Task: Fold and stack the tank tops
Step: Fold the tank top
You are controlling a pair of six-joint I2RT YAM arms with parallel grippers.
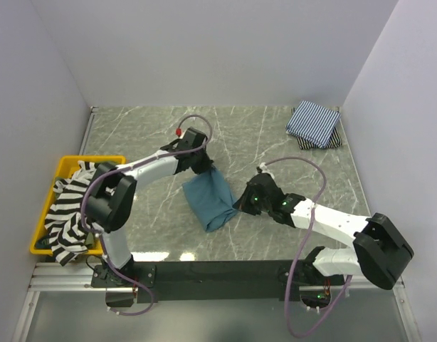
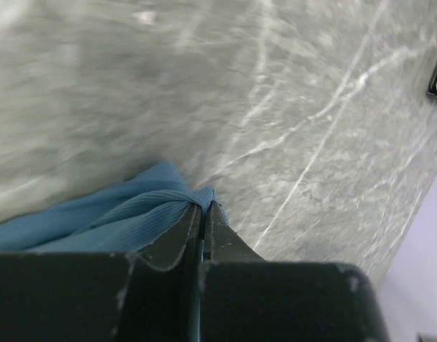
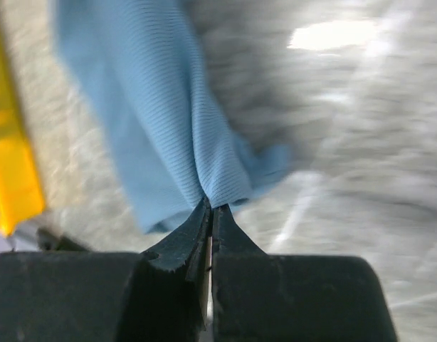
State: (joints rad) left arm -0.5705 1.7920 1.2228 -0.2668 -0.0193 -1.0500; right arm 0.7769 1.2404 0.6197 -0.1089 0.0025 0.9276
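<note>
Teal-blue and ribbed, the plain tank top (image 1: 210, 199) is lying near the middle of the marble table (image 1: 275, 142), gripped at two ends. The left gripper (image 2: 204, 208) is pinching its far corner with jaws clamped, and the right gripper (image 3: 210, 206) is clenching its bunched near-right edge. The black-and-white striped top (image 1: 65, 214) is hanging over the yellow bin (image 1: 97, 161) at the left, and the pinstriped top (image 1: 312, 121) is lying folded in the far right corner

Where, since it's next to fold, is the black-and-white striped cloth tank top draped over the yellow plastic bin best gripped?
Probably the striped tank top's bunched fold spilling over the yellow bin's near rim, from above: it lies outside the wall, free to pinch. First the left gripper must release the teal-blue top.
</note>
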